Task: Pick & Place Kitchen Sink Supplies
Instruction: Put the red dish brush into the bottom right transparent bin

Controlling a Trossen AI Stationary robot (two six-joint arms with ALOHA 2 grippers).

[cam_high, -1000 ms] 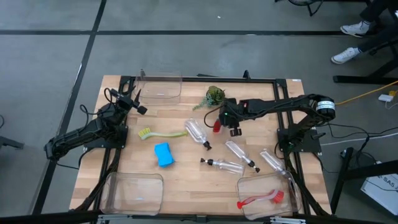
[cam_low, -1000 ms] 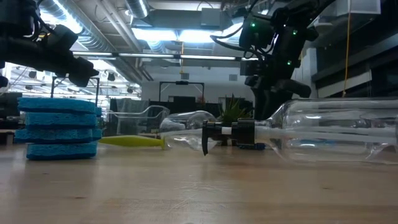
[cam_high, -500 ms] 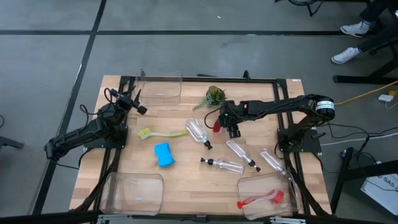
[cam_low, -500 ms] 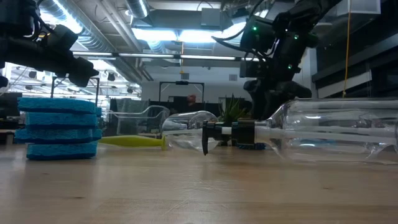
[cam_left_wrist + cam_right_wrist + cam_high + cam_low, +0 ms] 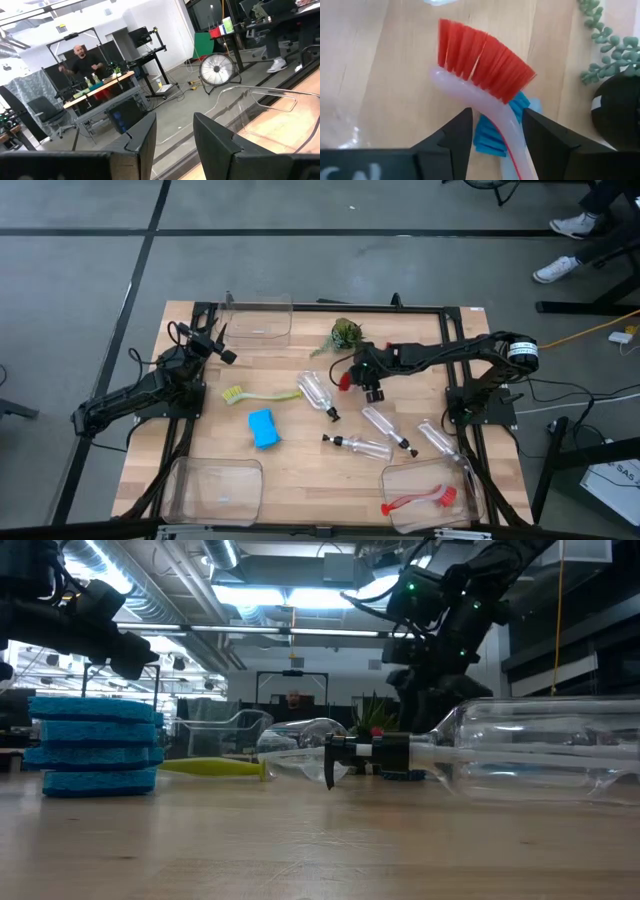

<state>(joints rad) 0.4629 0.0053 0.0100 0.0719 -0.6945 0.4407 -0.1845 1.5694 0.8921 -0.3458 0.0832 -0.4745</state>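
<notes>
A red-bristled brush (image 5: 485, 65) with a pale head lies over a blue brush (image 5: 490, 140) near the small plant (image 5: 345, 335). My right gripper (image 5: 496, 125) slants down on it, part open around its neck. Several clear pump bottles (image 5: 315, 390) (image 5: 355, 445) (image 5: 385, 427) lie on their sides mid-table. The blue sponge (image 5: 263, 428) and the yellow-green brush (image 5: 260, 394) lie flat left of them. Another red brush (image 5: 420, 502) lies in the near right bin. My left gripper (image 5: 175, 135) waits level at the table's left, open, with nothing between its fingers. My right gripper has the red brush's pale neck (image 5: 502, 117), just behind the bristle head, between its two fingers. The fingers (image 5: 457, 135) come from above, slanting down from the table's right, and lie across the neck. The head points away from the gripper; whether it is clear of the table I cannot tell.
Clear bins stand at the far edge (image 5: 258, 318), the near left (image 5: 212, 490) and the near right (image 5: 430, 480). A fourth bottle (image 5: 437, 438) lies by the right frame rail. Bare wood shows between the sponge and the near left bin.
My right gripper has tipped more steeply downward and shifted a little toward the table's left over the red brush. In the low view a bit of red bristle now shows beside the plant.
</notes>
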